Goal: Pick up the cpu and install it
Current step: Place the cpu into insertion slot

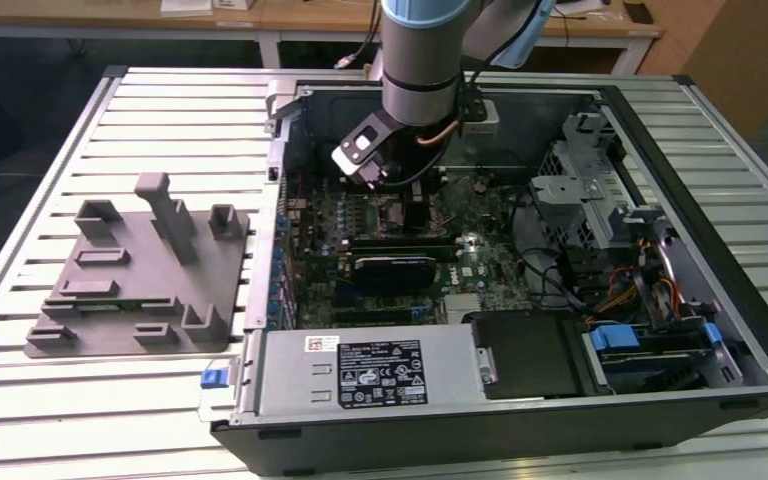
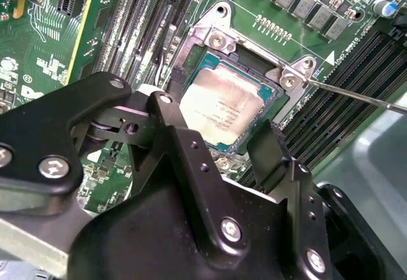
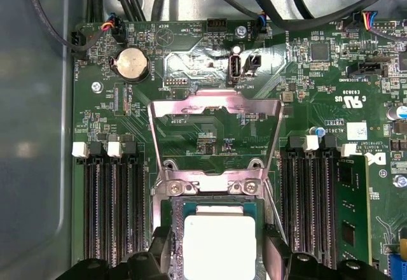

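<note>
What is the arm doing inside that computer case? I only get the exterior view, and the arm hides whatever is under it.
Observer: In the second wrist view the gripper straddles the cpu, which lies silver top up within the socket. I can't tell if it is fully seated.
Operator: Is the socket closed over it?
Observer: No. In the first wrist view the metal retention frame stands swung open, away from the cpu.
Operator: What sits around that spot?
Observer: In the first wrist view, black memory slots run along both sides of the socket.
</note>
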Controlling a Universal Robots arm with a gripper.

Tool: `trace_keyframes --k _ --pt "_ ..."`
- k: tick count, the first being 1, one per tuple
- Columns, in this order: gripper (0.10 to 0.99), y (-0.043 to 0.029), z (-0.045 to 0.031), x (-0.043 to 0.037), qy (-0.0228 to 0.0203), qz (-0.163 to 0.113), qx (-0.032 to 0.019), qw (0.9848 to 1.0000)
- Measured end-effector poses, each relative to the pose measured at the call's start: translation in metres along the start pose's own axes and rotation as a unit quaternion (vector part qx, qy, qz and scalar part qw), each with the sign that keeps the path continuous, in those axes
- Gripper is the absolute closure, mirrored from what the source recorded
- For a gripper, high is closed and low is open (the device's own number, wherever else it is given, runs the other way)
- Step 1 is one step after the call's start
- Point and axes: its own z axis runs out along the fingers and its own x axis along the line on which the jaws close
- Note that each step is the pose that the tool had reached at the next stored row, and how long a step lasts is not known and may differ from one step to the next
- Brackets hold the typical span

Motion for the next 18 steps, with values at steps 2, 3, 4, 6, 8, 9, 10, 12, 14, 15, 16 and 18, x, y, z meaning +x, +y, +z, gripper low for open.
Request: trace_keyframes --k 2,3,4,6,8,9,10,12,14,15,16,18 --pt "0.412 0.0 0.0 0.0 0.0 0.0 0.0 1.0" --pt "0.412 0.0 0.0 0.0 0.0 0.0 0.0 1.0" --pt "0.412 0.0 0.0 0.0 0.0 0.0 0.0 1.0" --pt "0.427 0.0 -0.0001 0.0 0.0 0.0 0.0 1.0" --pt "0.49 0.0 -0.0002 -0.0001 -0.0002 0.0 0.0001 1.0" --pt "0.49 0.0 -0.0002 -0.0001 -0.0002 0.0 0.0001 1.0" --pt "0.549 0.0 -0.0002 -0.0001 -0.0002 0.0 0.0001 1.0" --pt "0.549 0.0 -0.0002 -0.0001 -0.0001 0.0 0.0001 1.0" --pt "0.549 0.0 -0.0008 0.0 0.0 0.0 0.0 1.0" --pt "0.549 0.0001 -0.0015 0.0 0.0 0.0 0.0 1.0" --pt "0.549 0.0001 -0.002 0.0 0.0002 0.0 0.0001 1.0" --pt "0.549 0.0001 -0.002 0.0 0.0007 0.0 0.0 1.0"
